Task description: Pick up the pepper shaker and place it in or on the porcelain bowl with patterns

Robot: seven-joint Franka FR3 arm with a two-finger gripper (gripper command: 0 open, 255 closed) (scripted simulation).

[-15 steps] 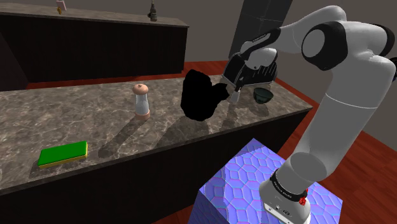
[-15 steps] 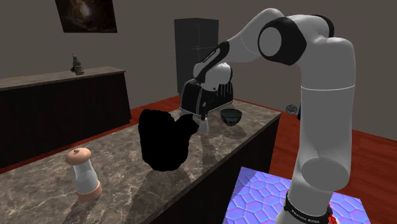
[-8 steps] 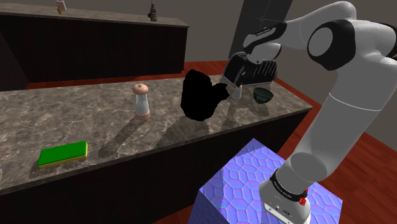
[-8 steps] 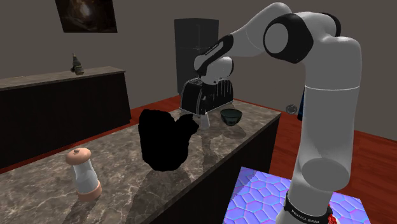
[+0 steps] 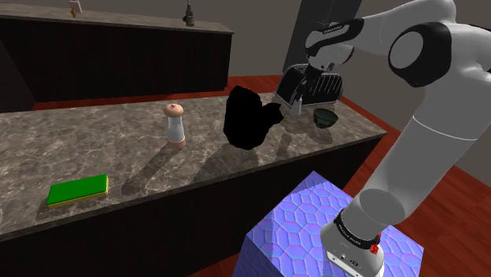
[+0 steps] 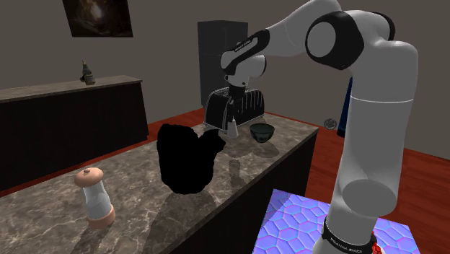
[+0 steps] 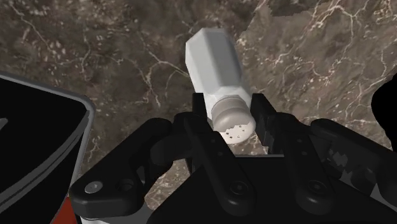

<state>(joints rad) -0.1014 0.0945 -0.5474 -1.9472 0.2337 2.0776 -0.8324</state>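
My gripper (image 7: pixel 230 119) is shut on a small white faceted shaker (image 7: pixel 216 67) with a holed cap, clasped near its top between both fingers. It hangs above the marble counter (image 5: pixel 118 149), in front of the toaster. In the shoulder view the shaker (image 5: pixel 298 110) is just left of a small dark green bowl (image 5: pixel 326 117) that sits near the counter's end. From the second exterior view, the shaker (image 6: pixel 234 130) hangs under the gripper (image 6: pixel 232 121), left of the bowl (image 6: pixel 262 132) and off the surface.
A dark toaster (image 5: pixel 311 85) stands right behind the gripper. A black shapeless object (image 5: pixel 248 118) sits on the counter beside it. Farther along are a white grinder with a tan base (image 5: pixel 175 126) and a green sponge (image 5: pixel 77 190).
The arm has risen, lifting the hand and the held shaker higher above the counter. The other objects have not moved.
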